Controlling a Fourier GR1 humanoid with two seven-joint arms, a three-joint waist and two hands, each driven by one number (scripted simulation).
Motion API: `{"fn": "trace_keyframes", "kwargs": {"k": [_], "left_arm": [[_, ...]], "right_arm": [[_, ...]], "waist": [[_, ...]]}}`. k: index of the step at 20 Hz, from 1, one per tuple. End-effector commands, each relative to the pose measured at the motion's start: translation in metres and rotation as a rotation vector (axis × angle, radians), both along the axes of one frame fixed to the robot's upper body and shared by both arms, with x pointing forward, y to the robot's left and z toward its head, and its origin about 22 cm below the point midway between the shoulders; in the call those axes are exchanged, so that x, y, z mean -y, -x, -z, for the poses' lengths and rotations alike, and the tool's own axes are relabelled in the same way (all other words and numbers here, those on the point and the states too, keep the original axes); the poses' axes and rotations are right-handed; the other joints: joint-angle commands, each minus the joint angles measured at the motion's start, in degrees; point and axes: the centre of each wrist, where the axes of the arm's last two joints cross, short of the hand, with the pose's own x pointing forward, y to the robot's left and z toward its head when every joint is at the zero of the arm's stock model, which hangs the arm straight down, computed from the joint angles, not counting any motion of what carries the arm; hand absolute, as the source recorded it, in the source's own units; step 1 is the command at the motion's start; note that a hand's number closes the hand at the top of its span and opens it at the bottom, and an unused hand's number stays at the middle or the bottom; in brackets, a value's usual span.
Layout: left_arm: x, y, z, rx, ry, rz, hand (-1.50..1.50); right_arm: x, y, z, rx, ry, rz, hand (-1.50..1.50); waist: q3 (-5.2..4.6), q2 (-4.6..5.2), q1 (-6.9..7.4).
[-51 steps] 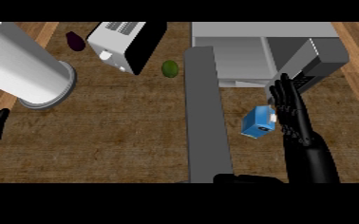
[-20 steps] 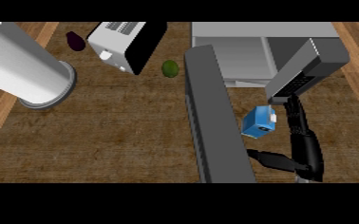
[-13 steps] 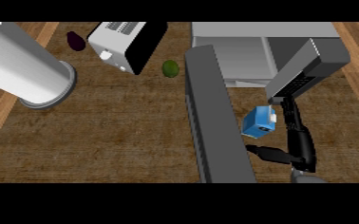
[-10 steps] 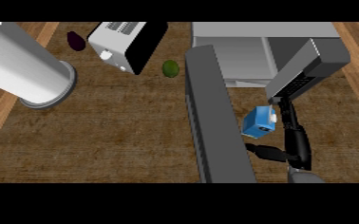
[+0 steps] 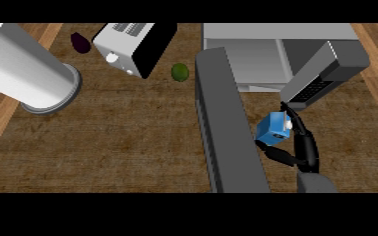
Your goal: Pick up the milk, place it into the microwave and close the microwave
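One wooden counter bears everything. At its far right the microwave stands open, and its door reaches down toward the robot. To the left are a pale cylinder and a toaster. The milk is just right of the door; whether it rests on the counter or is lifted cannot be told. The right hand is curled round it, thumb below and fingers above. Carried toward the cavity, the milk could clip the door's edge or the grey slab beside it and twist out of the hold.
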Motion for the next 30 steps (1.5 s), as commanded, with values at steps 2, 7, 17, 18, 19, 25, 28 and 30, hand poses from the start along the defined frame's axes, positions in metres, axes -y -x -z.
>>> {"fn": "trace_keyframes", "kwargs": {"k": [2,7,17,18,19,25,28,30], "left_arm": [[0.01,-0.006,0.003,0.006,-0.006,0.011,-1.5],[0.004,-0.005,0.007,0.017,-0.005,0.009,-1.5],[0.006,0.001,0.007,0.007,0.01,0.041,-1.5],[0.0,-0.005,0.007,0.002,-0.011,0.016,-1.5],[-0.01,0.003,0.003,-0.012,-0.001,0.028,-1.5],[-0.005,0.003,0.009,-0.001,0.029,0.012,-1.5],[-0.009,0.002,-0.004,-0.001,0.004,-0.004,-1.5],[-0.002,0.007,0.005,-0.009,0.0,-0.017,-1.5]], "right_arm": [[-0.008,-0.004,0.02,0.039,-0.033,-0.057,1.5],[-0.002,-0.035,-0.001,0.156,0.083,-0.06,1.5],[0.034,-0.025,0.009,0.186,-0.027,-0.205,1.5],[0.063,-0.047,-0.021,0.18,-0.01,-0.244,1.5],[0.054,-0.04,-0.009,0.189,-0.017,-0.242,1.5],[0.015,-0.058,-0.015,0.184,-0.136,-0.411,1.5],[-0.019,-0.072,-0.024,0.177,-0.127,-0.437,1.5],[0.001,-0.078,-0.041,0.238,-0.079,-0.406,1.5]], "waist": [[0.04,0.15,0.14],[0.03,0.1,0.24],[0.18,0.54,1.46],[0.13,0.46,0.96],[0.15,0.45,1.35],[0.01,0.0,0.38],[-0.01,-0.13,-0.02],[-0.04,-0.19,-0.33]]}}
